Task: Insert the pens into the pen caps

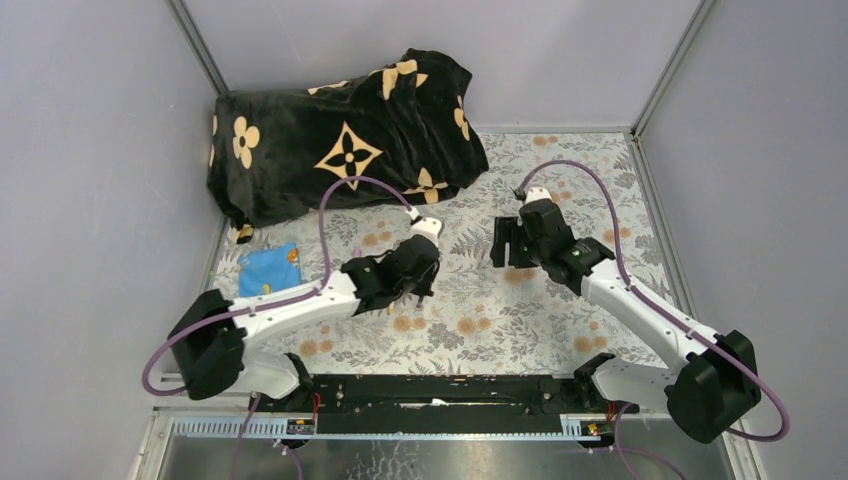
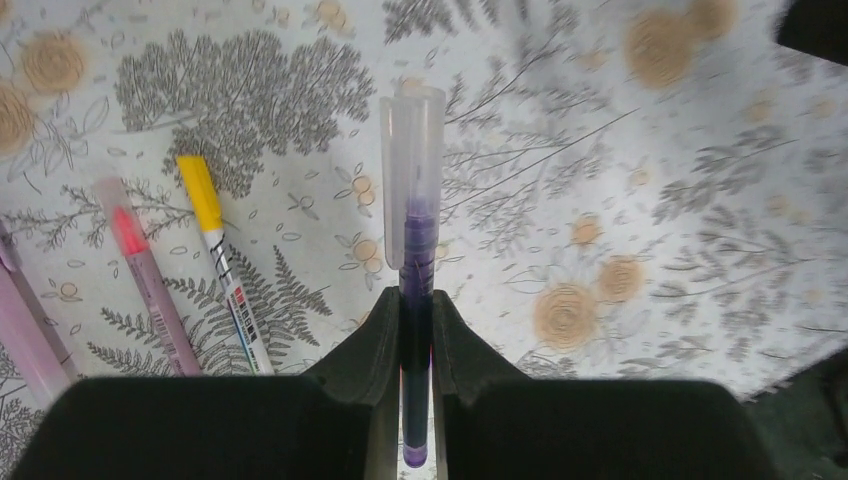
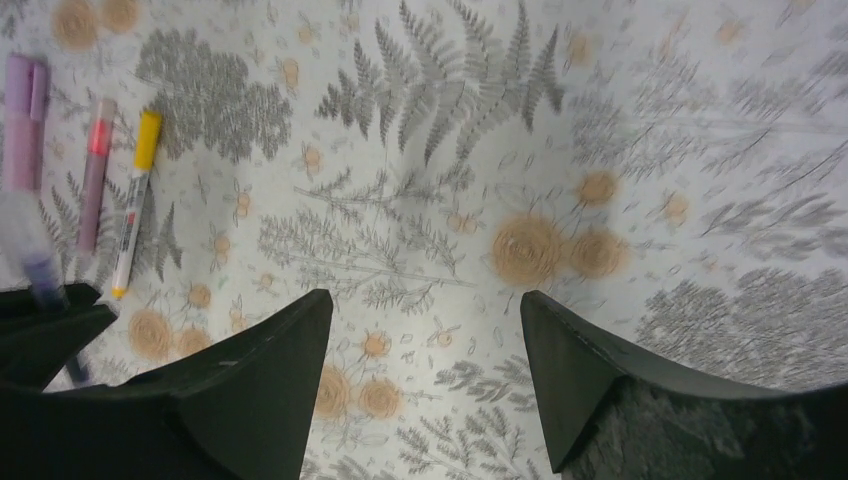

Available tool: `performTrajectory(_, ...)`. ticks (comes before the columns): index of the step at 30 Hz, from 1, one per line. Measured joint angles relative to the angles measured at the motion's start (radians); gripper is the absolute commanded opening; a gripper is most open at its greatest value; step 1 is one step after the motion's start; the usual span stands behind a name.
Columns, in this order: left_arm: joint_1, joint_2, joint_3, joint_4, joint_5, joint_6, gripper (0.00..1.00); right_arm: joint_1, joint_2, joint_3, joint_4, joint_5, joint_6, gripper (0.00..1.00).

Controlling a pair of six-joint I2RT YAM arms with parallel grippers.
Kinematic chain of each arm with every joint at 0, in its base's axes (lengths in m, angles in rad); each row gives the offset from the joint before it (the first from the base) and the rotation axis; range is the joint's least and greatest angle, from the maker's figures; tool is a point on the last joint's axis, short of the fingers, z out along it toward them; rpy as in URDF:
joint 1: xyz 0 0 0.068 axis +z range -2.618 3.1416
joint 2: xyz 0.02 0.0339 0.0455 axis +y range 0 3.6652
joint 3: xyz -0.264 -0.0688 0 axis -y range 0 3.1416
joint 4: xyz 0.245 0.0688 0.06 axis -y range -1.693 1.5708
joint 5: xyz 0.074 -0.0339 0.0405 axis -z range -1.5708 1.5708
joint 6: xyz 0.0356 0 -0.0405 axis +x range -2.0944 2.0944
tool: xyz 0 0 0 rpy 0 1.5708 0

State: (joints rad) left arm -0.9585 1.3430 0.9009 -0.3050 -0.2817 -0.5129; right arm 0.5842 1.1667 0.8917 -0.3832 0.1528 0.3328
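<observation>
A clear cap [image 2: 412, 150] held the tip of the dark purple pen [image 2: 416, 350]. The left gripper [image 2: 417, 305] was clamped on that pen, whose long axis ran straight out beyond the fingertips. A yellow-capped pen [image 2: 225, 275] and a pink pen [image 2: 145, 285] lay left of those jaws. The right gripper [image 3: 425, 310] gaped wide and held nothing.

Lab robot cell: grey panel walls [image 1: 90, 150] and metal framing [image 1: 200, 50] enclose the floral-covered surface [image 1: 520, 330]; left arm [image 1: 290, 305] and right arm [image 1: 640, 300] bolted to a rail [image 1: 440, 392] at its near edge.
</observation>
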Motion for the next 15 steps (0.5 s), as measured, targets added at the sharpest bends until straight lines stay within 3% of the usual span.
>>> performTrajectory(6, 0.017, 0.124, -0.002, -0.024, -0.023, -0.009, 0.02, -0.048, -0.042, -0.119, 0.034, -0.177, 0.055, 0.8)
performTrajectory(15, 0.044, 0.185, -0.008, -0.029, -0.067, -0.026, 0.06, -0.048, -0.118, -0.15, 0.111, -0.267, 0.097, 0.86)
